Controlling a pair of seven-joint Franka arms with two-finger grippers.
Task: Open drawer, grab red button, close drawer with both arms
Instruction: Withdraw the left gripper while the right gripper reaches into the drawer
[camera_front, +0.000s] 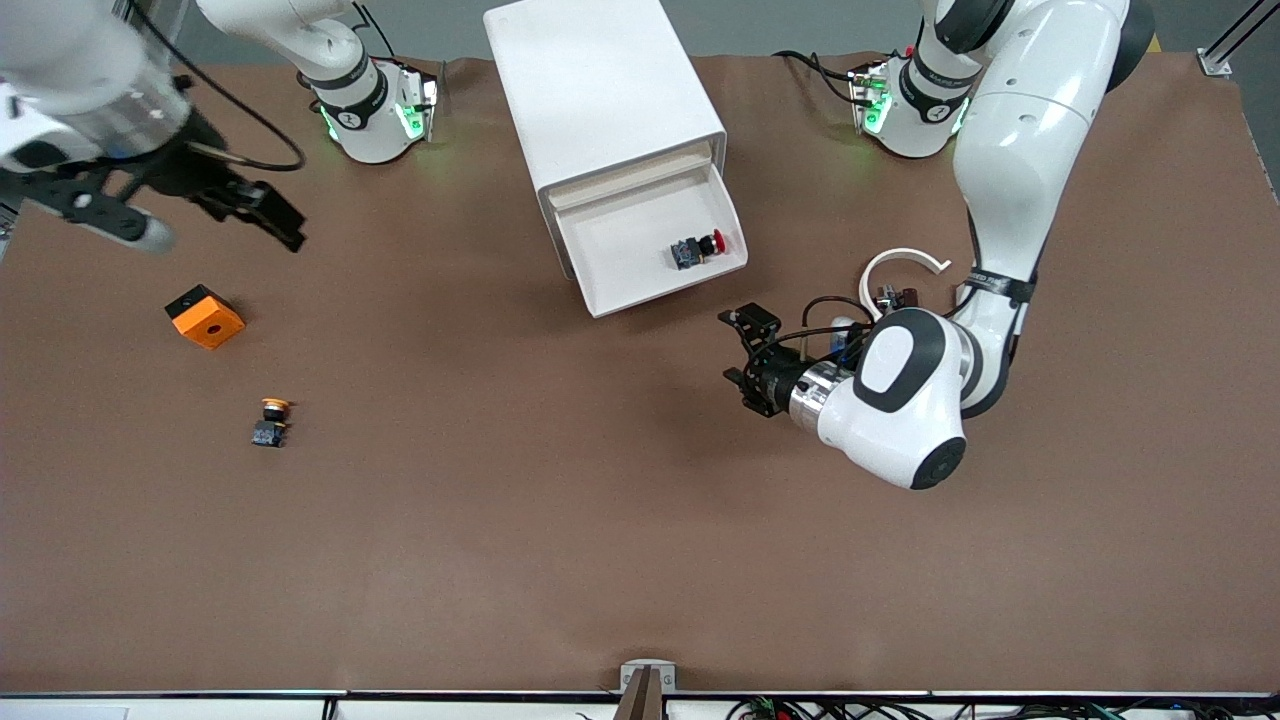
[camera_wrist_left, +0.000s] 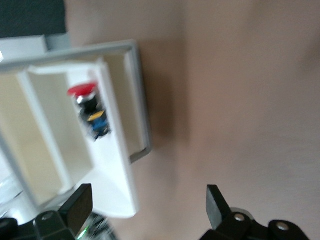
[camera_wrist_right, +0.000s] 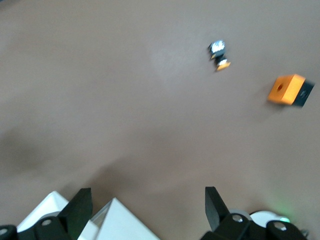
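Top cream-fronted drawer (camera_front: 655, 250) out; my left pincer (camera_front: 738, 360) wide, right pincer (camera_front: 215, 215) wide, moving; next drop straight onto red-capped black button (camera_front: 697, 249), avoid tray wall

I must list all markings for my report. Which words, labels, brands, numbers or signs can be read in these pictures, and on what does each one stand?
Nothing can be read with certainty.
Left arm: a black band with pale lettering near its elbow, too small to read.
Both arm bases: a small round dark mark, not legible.
Cabinet, open drawer, red button, orange cube: no text visible.
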